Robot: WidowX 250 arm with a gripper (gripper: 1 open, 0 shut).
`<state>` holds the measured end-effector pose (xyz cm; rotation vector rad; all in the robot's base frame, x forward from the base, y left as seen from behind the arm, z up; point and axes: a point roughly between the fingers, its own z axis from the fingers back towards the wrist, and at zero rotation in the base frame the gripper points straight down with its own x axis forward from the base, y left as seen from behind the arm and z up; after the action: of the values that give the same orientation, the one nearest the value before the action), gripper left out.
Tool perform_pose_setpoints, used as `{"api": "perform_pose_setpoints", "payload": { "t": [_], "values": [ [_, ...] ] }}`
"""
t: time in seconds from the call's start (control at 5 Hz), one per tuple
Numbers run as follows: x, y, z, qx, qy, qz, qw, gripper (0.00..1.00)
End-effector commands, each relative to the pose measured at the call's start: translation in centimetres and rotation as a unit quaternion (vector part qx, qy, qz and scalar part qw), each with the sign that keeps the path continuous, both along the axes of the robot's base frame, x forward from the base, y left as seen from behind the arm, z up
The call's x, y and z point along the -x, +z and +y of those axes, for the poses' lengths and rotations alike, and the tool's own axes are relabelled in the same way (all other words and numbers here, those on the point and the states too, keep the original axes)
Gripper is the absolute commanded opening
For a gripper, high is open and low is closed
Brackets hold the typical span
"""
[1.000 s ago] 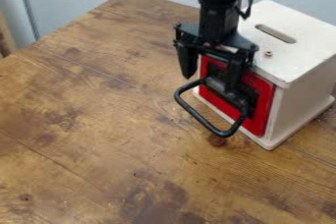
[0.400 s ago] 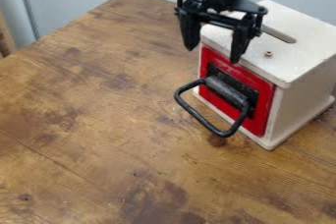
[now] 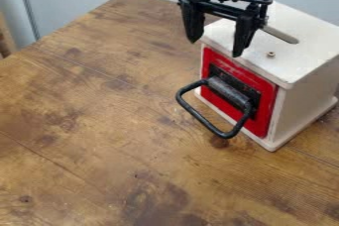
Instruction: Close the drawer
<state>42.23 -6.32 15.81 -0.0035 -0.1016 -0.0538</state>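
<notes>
Drawer below gripper, handle loop jutting toward table's open side; fingers spread wide, nothing between them.

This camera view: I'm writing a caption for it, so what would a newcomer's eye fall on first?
Probably the bright red drawer front on the cream-white box, at the table's right. Next, the black loop handle jutting from it, then the black gripper hanging above, fingers apart.
</notes>
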Motion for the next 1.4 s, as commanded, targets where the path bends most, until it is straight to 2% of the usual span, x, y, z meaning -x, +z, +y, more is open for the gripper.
{"api": "perform_pose_setpoints", "payload": {
  "t": [0.0, 0.6, 0.8, 1.0, 1.2],
  "values": [
    [0.4, 4.3, -0.7, 0.010, -0.016, -0.056, 0.9983, 1.00],
    [1.0, 4.0, -1.4, 0.007, -0.040, -0.054, 0.9977, 1.00],
    [1.3, 4.3, -1.3, 0.008, -0.043, -0.062, 0.9971, 1.00],
    [1.5, 4.2, -1.3, 0.008, -0.048, -0.043, 0.9979, 1.00],
    [1.5, 3.9, -1.3, 0.005, -0.050, -0.046, 0.9977, 1.00]
  ]
}}
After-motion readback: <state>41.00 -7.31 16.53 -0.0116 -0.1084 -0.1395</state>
